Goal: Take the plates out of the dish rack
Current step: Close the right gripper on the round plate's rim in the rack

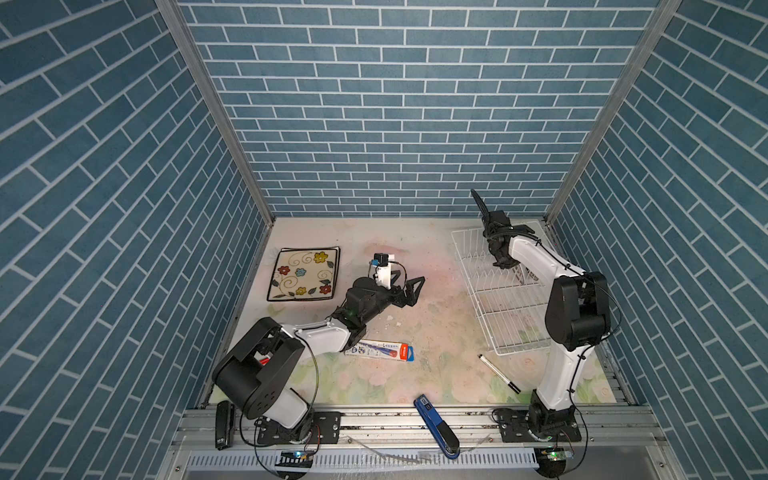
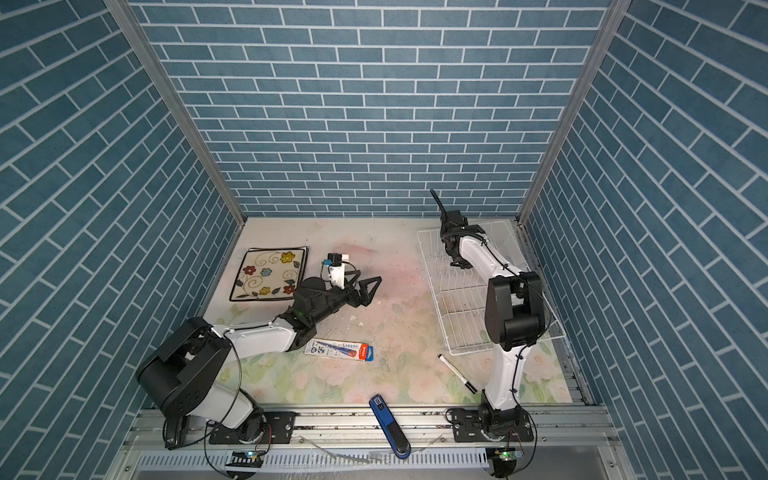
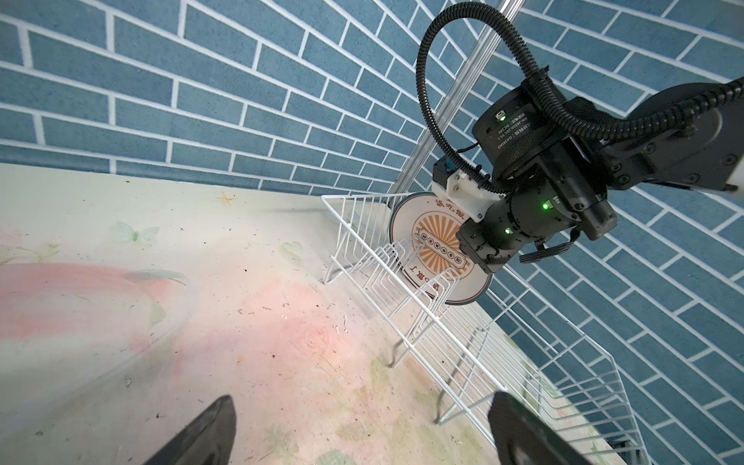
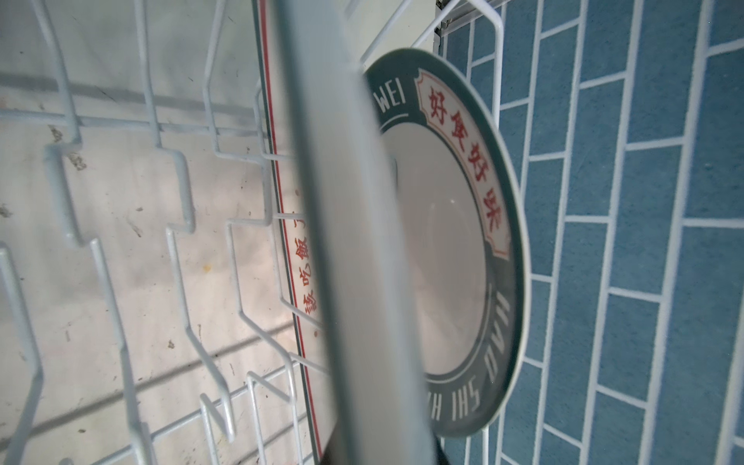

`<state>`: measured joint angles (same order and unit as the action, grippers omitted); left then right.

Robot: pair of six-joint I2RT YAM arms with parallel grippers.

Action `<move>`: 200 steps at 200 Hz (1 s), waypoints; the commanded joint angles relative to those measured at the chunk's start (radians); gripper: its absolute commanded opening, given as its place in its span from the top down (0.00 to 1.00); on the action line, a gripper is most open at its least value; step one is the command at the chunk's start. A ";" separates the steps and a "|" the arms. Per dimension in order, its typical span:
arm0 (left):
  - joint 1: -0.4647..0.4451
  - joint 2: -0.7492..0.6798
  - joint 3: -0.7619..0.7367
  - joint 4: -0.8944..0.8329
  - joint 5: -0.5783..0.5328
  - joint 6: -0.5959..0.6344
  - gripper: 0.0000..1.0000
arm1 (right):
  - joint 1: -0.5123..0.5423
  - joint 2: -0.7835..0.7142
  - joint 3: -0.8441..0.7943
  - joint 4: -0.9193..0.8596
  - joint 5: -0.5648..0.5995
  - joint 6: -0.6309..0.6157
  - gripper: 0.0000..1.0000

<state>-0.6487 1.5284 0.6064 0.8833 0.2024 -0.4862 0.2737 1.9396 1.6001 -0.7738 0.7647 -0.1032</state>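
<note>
The white wire dish rack stands at the right in both top views. My right gripper reaches down into its far end. In the right wrist view its jaws sit against both sides of the rim of a round plate with red lettering, which stands upright between the prongs. The left wrist view shows that plate's orange sunburst face. Behind it stands a round plate with a teal lettered rim. A square flowered plate lies flat at the far left. My left gripper hovers open and empty mid-table.
A pen package lies beside the left arm. A black marker sits in front of the rack. A blue stapler and a black one rest on the front rail. Blue brick walls enclose three sides.
</note>
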 commanded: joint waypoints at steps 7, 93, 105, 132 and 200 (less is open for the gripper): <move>-0.008 -0.004 -0.004 -0.004 -0.005 -0.003 0.00 | -0.003 0.019 0.043 -0.012 0.017 -0.012 0.85; -0.008 -0.008 -0.004 -0.010 -0.004 -0.005 0.00 | 0.001 0.023 0.052 -0.024 0.040 0.012 0.89; -0.008 -0.011 -0.005 -0.014 -0.007 -0.005 0.00 | 0.002 0.022 0.053 -0.025 0.042 0.012 0.90; -0.008 -0.015 -0.008 -0.018 -0.008 -0.003 0.00 | 0.003 0.017 0.053 -0.025 0.048 0.013 0.92; -0.009 -0.023 -0.013 -0.027 -0.018 -0.006 0.00 | 0.004 -0.014 0.046 -0.027 0.057 -0.006 0.99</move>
<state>-0.6487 1.5261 0.6064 0.8707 0.1959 -0.4866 0.2745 1.9419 1.6112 -0.7773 0.7673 -0.0513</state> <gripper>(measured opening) 0.996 0.122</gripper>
